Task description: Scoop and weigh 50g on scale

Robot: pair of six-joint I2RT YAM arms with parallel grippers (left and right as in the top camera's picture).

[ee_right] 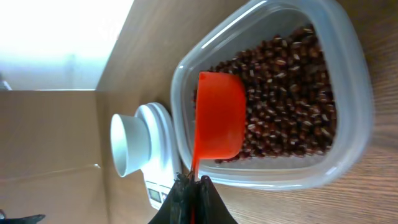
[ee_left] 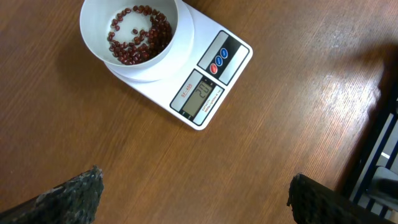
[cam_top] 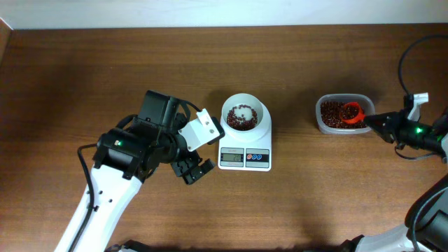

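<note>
At the left of the table, my left gripper (cam_top: pixel 194 170) hangs with its fingers spread wide, holding nothing, near the scale (cam_top: pixel 244 159). That scale sits mid-table. Its long axis runs from the far edge toward the near one, with the white bowl (cam_top: pixel 225 115) on the far end and the display and buttons on the near end, face up. Only a thin layer of beans (cam_top: pixel 242 119) lies in the bowl, so I judge more is needed.

Over at the right, my right gripper (ee_right: pixel 191 190) is pressed tight on the handle of the orange scoop (ee_right: pixel 219 115). The handle runs back to me and the cup points left toward the scale, over the clear tub (ee_right: pixel 357 74) (it is loaded with beans).

To do this scoop well, I would dip the lip shallowly and take a modest load. I would lift it level, clear the tub wall before swinging left, then tip slowly over the bowl's middle.
</note>
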